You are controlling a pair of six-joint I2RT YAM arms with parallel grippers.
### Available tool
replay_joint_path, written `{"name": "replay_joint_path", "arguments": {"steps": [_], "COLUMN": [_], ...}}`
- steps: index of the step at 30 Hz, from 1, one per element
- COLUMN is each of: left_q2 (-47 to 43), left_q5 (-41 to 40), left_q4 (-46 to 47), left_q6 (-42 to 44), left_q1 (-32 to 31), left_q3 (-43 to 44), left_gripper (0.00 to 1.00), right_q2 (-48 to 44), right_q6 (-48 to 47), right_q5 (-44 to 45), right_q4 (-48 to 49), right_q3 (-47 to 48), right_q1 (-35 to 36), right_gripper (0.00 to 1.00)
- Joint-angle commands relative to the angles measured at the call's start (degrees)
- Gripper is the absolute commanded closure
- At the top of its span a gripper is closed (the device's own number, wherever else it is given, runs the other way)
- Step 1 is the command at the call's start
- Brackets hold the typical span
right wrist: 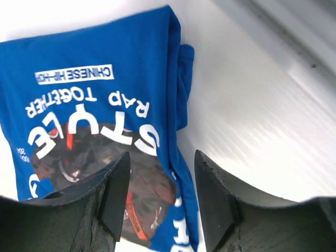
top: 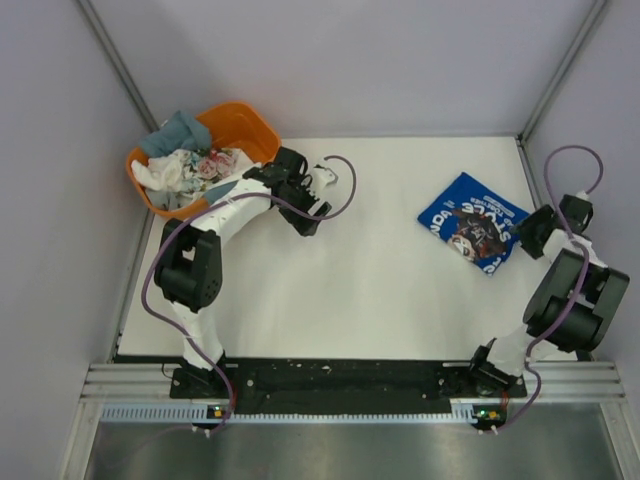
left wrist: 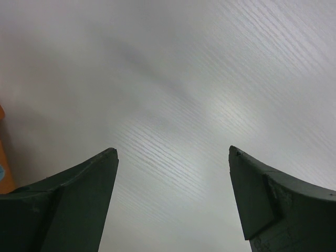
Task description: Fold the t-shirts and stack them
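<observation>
A royal blue t-shirt (top: 472, 222) with white lettering and a dark graphic lies folded on the white table at the right. It fills much of the right wrist view (right wrist: 94, 94). My right gripper (top: 527, 232) (right wrist: 161, 155) is open and empty, and its jaws straddle the shirt's right edge just above it. A dusty grey-blue shirt (top: 180, 130), a white shirt (top: 162, 172) and a floral shirt (top: 212, 164) lie crumpled in the orange tub (top: 250, 118). My left gripper (top: 308, 220) (left wrist: 173, 151) is open and empty over bare table, just right of the tub.
The tub stands at the table's back left corner, and a sliver of it shows in the left wrist view (left wrist: 4, 173). Grey walls with metal rails close in the table on the left, back and right. The white table (top: 370, 280) lies between the arms.
</observation>
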Motion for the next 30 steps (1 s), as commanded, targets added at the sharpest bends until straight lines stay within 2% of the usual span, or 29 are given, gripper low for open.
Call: {"name": "replay_joint_path", "arguments": {"steps": [1,4,6,11,14,22,25,28,30], "left_q2": [-3.1,-3.28,-3.28,-3.19,-3.46,-3.81,-3.9,-3.63,-3.37], "left_q5": [1.54,1.53,1.62,2.5,2.68,3.03,2.85,2.5,2.41], "left_q4": [0.6,0.6,0.6,0.68,0.95,2.09,2.18,2.09,2.09], "left_q6": [0.88,1.15,1.5,1.94,2.38,2.91,3.0,3.35,3.43], "left_q1": [0.34,0.34,0.34,0.34,0.34,0.34,0.34,0.43,0.43], "left_q3": [-0.18,-0.01,-0.01,-0.18,-0.88,-2.82,-3.09,-3.09,-3.0], "left_gripper": [0.1,0.1,0.1,0.1,0.11,0.11,0.11,0.11,0.11], "right_q2": [-9.14,-11.69,-11.35,-8.01,-5.03,11.39,16.94,19.23,20.38], "right_q6": [-5.35,-11.76,-17.55,-43.38,-51.84,-59.33,-58.98,-60.12,-61.26], "right_q5": [7.83,13.99,14.44,19.1,21.11,35.34,39.39,38.26,38.26], "right_q4": [-4.83,-10.1,-13.79,-16.45,-13.82,-7.93,-7.57,-5.73,-4.67], "right_q3": [3.04,5.59,7.43,7.27,6.56,15.78,20.09,21.33,21.42], "right_q1": [1.16,6.6,11.95,33.82,42.37,51.09,51.18,51.27,51.36], "right_gripper": [0.48,0.45,0.45,0.46,0.45,0.46,0.51,0.55,0.67]}}
